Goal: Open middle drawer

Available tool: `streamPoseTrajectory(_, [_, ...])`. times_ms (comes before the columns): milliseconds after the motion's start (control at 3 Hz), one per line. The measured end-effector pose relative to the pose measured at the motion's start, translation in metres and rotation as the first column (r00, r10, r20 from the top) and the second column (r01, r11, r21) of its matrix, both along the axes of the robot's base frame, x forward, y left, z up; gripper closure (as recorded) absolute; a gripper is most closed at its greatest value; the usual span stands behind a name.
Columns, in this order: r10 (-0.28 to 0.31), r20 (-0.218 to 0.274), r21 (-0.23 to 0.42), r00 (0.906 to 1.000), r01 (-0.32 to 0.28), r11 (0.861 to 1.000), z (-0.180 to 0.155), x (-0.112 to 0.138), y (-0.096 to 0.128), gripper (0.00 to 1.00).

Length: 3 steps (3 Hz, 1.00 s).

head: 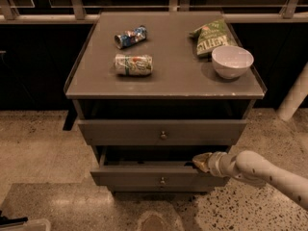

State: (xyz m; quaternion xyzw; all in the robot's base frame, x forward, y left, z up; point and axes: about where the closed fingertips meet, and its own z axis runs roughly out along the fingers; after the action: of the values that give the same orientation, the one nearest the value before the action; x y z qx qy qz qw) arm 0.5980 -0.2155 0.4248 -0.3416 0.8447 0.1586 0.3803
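Speckled floor [38,143]; middle drawer [139,176] faces camera, long axis left-right; hand [200,161] at top-right.

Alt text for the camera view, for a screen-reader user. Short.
The robot's gripper, coming in from the lower right, is at the top right edge of the middle drawer of a grey cabinet; that drawer stands partly open. On the cabinet top lie a blue can, a pale can, a green chip bag and a white bowl.
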Motion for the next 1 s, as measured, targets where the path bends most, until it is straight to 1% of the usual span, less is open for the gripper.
streamPoseTrajectory(333, [0.0, 0.0, 0.0, 1.0, 0.0, 1.0, 0.0, 0.0, 0.0, 1.0])
streamPoseTrajectory(667, [0.051, -0.028, 0.055, 0.9983, -0.05, 0.997, 0.006, -0.041, 0.022, 1.0])
streamPoseTrajectory(1000, [0.068, -0.037, 0.08, 0.997, -0.065, 0.995, 0.012, -0.062, 0.032, 1.0])
